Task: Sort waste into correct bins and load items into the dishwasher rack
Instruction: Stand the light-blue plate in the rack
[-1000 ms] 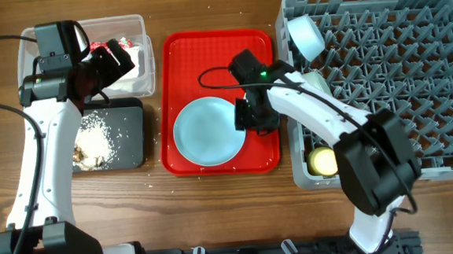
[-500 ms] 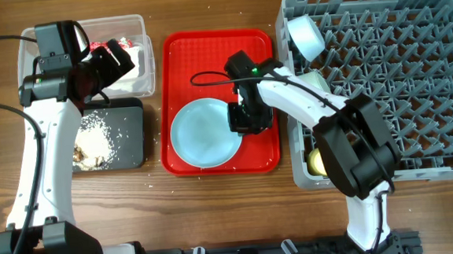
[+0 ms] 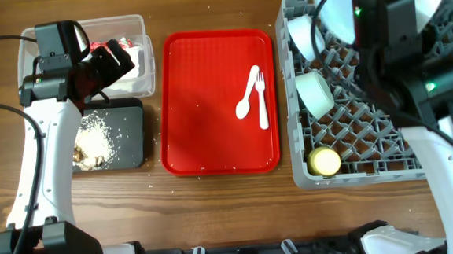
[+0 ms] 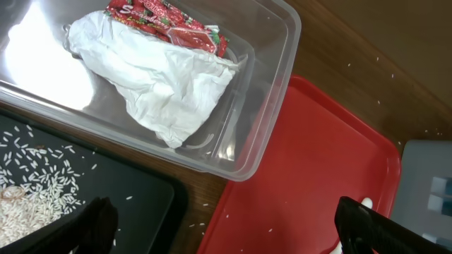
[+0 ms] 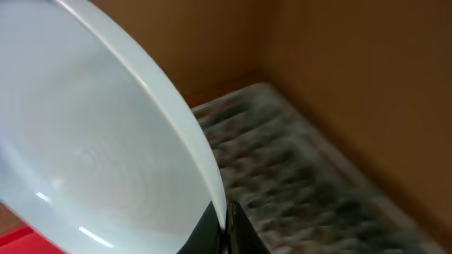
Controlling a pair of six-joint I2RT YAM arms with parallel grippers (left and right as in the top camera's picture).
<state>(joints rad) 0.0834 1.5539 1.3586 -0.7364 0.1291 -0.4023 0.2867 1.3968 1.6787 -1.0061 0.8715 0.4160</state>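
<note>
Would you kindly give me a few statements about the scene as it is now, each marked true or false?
1. The spoon and fork lie on the red tray. True.
2. The plate rests on the red tray. False: the right gripper holds it up over the rack.
3. The napkin and wrapper are in the clear tub. True.
4. The yellow cup stands on the red tray. False: it is inside the rack, at a corner.

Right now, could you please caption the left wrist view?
Napkin and red wrapper in clear tub; rice crumbs on black tray.
</note>
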